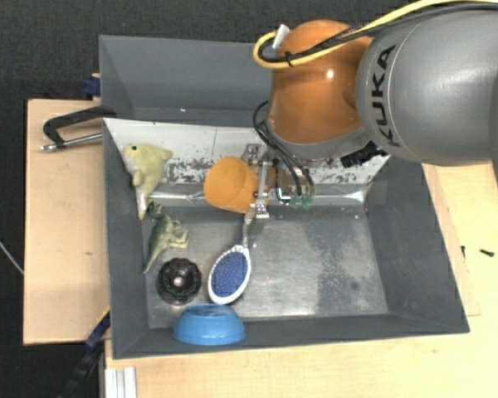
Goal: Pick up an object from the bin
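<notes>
Blue bowl (209, 325) is seen at the bin's near wall. Just behind it a blue-bristled brush (230, 274) is laid, its white handle pointed at the gripper (257, 201), which is hung by the handle's far end. An orange round thing (229, 185) is beside it. The gripper's opening cannot be told.

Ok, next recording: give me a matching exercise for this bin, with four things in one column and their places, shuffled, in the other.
Things
1. orange rounded object
2. blue-bristled brush
3. blue dish
4. pale yellow soft toy

Places
A. top left corner of the bin floor, as the view shows it
B. against the wall at the view's bottom, left of middle
C. by the back wall, just left of the gripper
D. flat on the floor, with its handle pointing up toward the gripper

Pairs: 1-C, 2-D, 3-B, 4-A
</notes>
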{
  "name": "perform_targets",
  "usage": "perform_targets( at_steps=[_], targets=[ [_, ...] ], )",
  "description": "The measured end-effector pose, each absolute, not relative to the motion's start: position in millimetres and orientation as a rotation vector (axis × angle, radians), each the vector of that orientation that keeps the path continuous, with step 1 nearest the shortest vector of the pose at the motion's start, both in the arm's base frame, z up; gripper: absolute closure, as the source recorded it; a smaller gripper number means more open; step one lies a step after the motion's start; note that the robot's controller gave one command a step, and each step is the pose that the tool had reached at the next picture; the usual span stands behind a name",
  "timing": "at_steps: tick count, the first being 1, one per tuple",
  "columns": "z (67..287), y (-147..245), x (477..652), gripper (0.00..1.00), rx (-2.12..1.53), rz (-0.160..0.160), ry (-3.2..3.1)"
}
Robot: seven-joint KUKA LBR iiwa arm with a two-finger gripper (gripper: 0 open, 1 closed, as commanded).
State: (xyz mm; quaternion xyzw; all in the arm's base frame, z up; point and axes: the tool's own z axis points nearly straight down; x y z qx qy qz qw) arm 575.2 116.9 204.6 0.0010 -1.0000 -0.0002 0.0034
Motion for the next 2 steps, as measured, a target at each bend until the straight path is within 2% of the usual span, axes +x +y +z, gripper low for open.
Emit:
perform_targets(
  at_steps=[1, 2],
  targets=[
    [73.0, 94.6, 548.1, 0.00, 0.411, 0.001, -3.120],
    [74.7, 95.2, 548.9, 1.00, 0.410, -0.001, -3.123]
  ],
)
